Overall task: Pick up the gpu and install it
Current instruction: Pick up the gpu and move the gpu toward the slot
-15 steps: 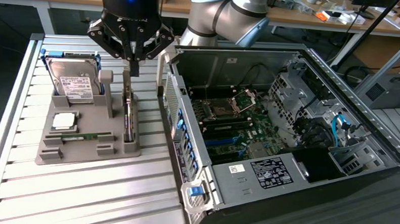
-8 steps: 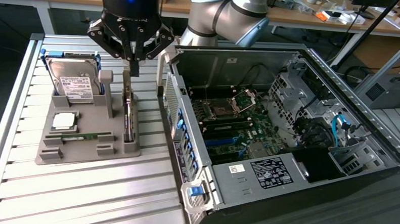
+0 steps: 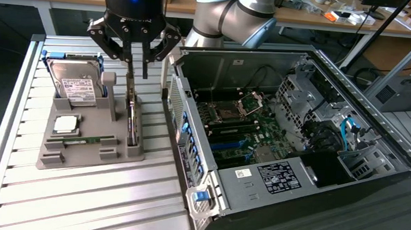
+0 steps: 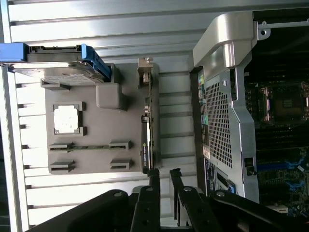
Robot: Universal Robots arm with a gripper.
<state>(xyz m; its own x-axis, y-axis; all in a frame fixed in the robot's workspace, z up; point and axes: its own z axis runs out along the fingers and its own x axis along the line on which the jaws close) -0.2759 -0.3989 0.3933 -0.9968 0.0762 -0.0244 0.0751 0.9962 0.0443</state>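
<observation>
1. The table [image 3: 84,193], slatted metal, carries everything. The open case [image 3: 222,64] fills its side toward the exterior view's right.
2. The grey tray [image 3: 85,154] lies on the table just beside the case.
3. The gripper [image 3: 137,69] hangs over the tray's case-side edge, above the gpu [image 3: 131,117]. Its fingers stand a narrow gap apart, with nothing between them.
4. The drive [image 3: 78,86] leans in the tray's far corner, away from the case.
5. The gpu stands on its long edge in a slot along the tray's case-side edge. It is a thin dark board, seen as a narrow strip, with a silver-tan bracket at the end nearer the drive.
   - It is probably light and stiff, yet fragile, since the components and the contact edge would not take pinching or knocks.
   - The best hold looks to be across its thickness on the bare upper edge.
   - Its smooth faces may slip, and a tilted lift could bind it in the slot.
6. The CPU [image 3: 66,123] lies flat and the RAM [image 3: 83,139] stands on its long edge mid-tray.
</observation>
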